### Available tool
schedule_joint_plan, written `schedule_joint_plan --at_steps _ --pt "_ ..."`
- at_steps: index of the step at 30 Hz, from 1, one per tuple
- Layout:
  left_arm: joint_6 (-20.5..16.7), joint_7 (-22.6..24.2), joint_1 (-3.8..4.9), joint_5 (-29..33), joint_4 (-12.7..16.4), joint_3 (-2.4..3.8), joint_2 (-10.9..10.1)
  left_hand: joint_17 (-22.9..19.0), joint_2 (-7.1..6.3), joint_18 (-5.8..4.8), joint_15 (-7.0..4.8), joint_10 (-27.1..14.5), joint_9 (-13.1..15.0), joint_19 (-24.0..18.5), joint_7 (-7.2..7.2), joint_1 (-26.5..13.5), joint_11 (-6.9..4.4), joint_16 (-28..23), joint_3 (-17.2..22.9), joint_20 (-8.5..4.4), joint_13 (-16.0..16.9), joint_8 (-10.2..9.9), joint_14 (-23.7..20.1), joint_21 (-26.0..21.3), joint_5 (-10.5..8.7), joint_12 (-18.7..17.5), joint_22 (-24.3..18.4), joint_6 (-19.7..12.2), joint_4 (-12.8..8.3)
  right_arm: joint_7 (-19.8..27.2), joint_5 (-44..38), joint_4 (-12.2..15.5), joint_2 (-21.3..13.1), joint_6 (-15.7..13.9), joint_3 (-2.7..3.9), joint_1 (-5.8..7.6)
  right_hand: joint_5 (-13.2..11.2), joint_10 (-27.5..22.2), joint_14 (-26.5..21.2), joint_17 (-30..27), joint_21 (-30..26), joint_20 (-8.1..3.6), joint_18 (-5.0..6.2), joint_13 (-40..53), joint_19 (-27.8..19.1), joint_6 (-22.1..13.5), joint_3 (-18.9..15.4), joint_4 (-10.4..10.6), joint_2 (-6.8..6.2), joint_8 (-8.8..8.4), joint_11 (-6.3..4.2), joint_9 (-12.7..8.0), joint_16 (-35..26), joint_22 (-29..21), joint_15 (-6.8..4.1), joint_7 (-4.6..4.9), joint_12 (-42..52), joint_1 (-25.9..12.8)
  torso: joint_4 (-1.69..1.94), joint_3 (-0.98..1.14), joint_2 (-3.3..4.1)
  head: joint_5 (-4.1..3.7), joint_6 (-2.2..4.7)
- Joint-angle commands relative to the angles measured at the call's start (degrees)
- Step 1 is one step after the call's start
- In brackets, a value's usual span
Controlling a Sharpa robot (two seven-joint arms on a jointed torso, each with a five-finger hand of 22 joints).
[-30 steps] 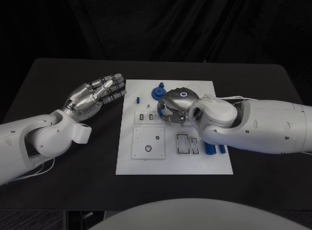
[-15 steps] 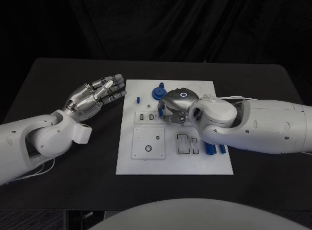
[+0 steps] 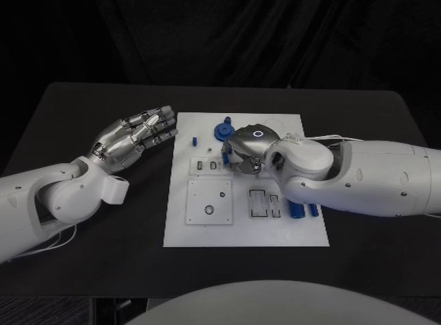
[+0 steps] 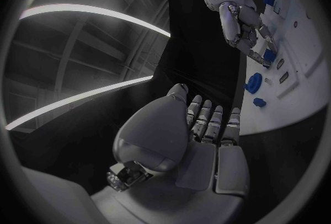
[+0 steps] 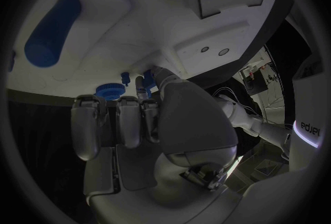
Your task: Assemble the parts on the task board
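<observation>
Two white arms reach over a black table (image 3: 83, 108) with black drapery hanging behind it. The task board (image 3: 244, 227), a white plate, lies in the middle of the table, its long side running away from the robot. The left hand (image 3: 132, 139) hovers over bare tabletop just beside the board's left edge, fingers spread and holding nothing. The right hand (image 3: 248, 150) is down over the board's far half with its fingers curled under; whether they grip a part I cannot tell. A blue round part (image 3: 223, 128) sits on the board just beyond that hand, a small blue peg (image 3: 194, 141) stands near the left edge, and blue pieces (image 3: 300, 211) lie at the right edge beside recessed slots (image 3: 263, 203).
</observation>
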Motion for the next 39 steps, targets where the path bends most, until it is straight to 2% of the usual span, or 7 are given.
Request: schedule_joint_plan --at_steps 1,6,18,29,33,36,39 --pt "0.75 0.55 -0.11 0.19 0.06 0.05 0.04 0.03 -0.15 0.92 -0.01 -0.24 -0.05 -0.12 0.02 0.16 0.1 0.21 0.33 0.38 -0.02 -0.08 -0.26 -0.2 0.09 0.05 -0.08 -0.39 -0.11 0.0 -0.5 0.0 -0.04 0.63 -0.09 -0.18 -2.72 2.1 4.62 10.89 -0.42 0.51 0.8 11.31 3.51 -1.28 -0.76 -0.13 -0.52 -0.66 0.42 -0.35 -0.39 13.41 0.38 0.01 -0.27 -0.58 0.03 0.02 0.02 -0.03 -0.01" --pt "0.75 0.54 -0.15 0.19 0.04 0.05 0.01 0.03 -0.15 0.92 -0.01 -0.24 -0.05 -0.12 0.02 0.16 0.1 0.21 0.33 0.38 -0.02 -0.08 -0.26 -0.2 0.09 0.05 -0.08 -0.39 -0.11 0.26 -0.5 0.03 -0.12 0.79 -0.09 -0.18 -6.19 2.82 4.81 11.39 -0.15 0.43 0.72 12.04 3.68 -3.21 -1.84 -0.42 -1.3 -1.52 0.25 -1.12 0.25 13.52 0.3 -0.19 0.41 -0.13 0.02 -0.01 0.0 -0.05 -0.01" --pt "0.72 0.55 -0.23 0.19 0.04 0.05 -0.07 0.03 -0.15 0.92 -0.01 -0.24 -0.05 -0.12 0.02 0.16 0.1 0.21 0.33 0.38 -0.02 -0.08 -0.26 -0.2 0.09 0.05 -0.08 -0.39 -0.11 1.36 -0.5 0.42 -0.72 -1.69 -0.09 -0.18 -9.74 2.91 4.78 11.37 -0.25 0.45 0.74 12.17 3.65 -6.24 -3.8 1.76 -2.22 -2.79 0.31 -2.92 0.22 13.49 0.34 -0.16 0.53 0.0 0.01 0.01 0.0 0.16 -0.01" --pt "-2.4 1.34 -0.23 1.31 3.07 0.07 -1.0 0.3 -0.38 0.97 0.11 -0.05 0.04 0.28 0.13 0.01 0.34 1.21 1.38 0.4 0.06 0.23 0.89 0.04 0.73 0.53 0.03 0.03 -0.43 7.6 -1.88 4.49 -5.14 -17.64 0.04 0.75 -11.34 3.54 4.93 11.73 0.39 0.39 0.57 12.79 4.01 -5.68 -4.63 4.82 -2.92 -2.21 0.11 -3.78 0.68 13.72 0.21 -0.46 1.1 0.9 0.04 0.02 0.02 0.42 -0.01" --pt "-7.29 2.14 0.04 0.76 4.48 0.08 -1.93 2.68 -1.44 0.2 2.0 2.77 0.19 9.12 0.76 -0.67 2.24 12.24 4.53 0.52 0.48 0.93 12.68 5.26 1.4 4.44 2.02 1.6 0.3 9.04 -2.31 6.64 -7.74 -21.56 0.06 2.66 -10.77 4.13 5.06 12.02 0.83 0.24 0.45 13.38 4.26 -4.73 -4.47 5.75 -2.48 -1.59 -0.04 -4.01 1.06 13.88 0.06 -0.59 1.65 1.81 -0.03 0.03 0.02 0.68 -0.01" --pt "-9.59 2.65 0.84 0.57 4.78 0.08 -2.19 3.77 -2.37 -0.58 2.63 7.41 0.38 19.06 1.03 -0.86 4.37 17.32 7.24 0.37 1.46 1.57 15.87 11.31 2.08 9.86 4.35 3.45 1.16 9.47 -2.46 7.82 -9.75 -22.99 0.06 4.36 -10.38 4.36 5.06 11.99 0.96 0.19 0.42 13.6 4.33 -4.1 -4.3 5.92 -2.1 -1.22 -0.11 -4.07 1.03 13.93 0.02 -0.71 1.85 2.32 -0.11 0.0 -0.09 1.07 0.17" --pt "-10.95 2.85 1.85 0.16 4.48 0.08 -1.91 5.32 -3.52 -0.95 2.75 9.38 0.48 22.06 1.01 -0.89 4.87 22.49 9.46 0.16 2.4 2.0 18.17 13.39 2.6 13.06 5.19 4.81 1.88 9.99 -1.96 8.29 -11.44 -23.56 0.04 5.34 -9.07 4.74 5.08 12.05 1.25 0.1 0.34 13.99 4.48 -3.8 -3.88 5.84 -1.31 -1.02 -0.24 -4.35 1.11 14.03 -0.09 -0.86 2.21 3.38 0.0 0.13 -0.4 1.03 0.83"
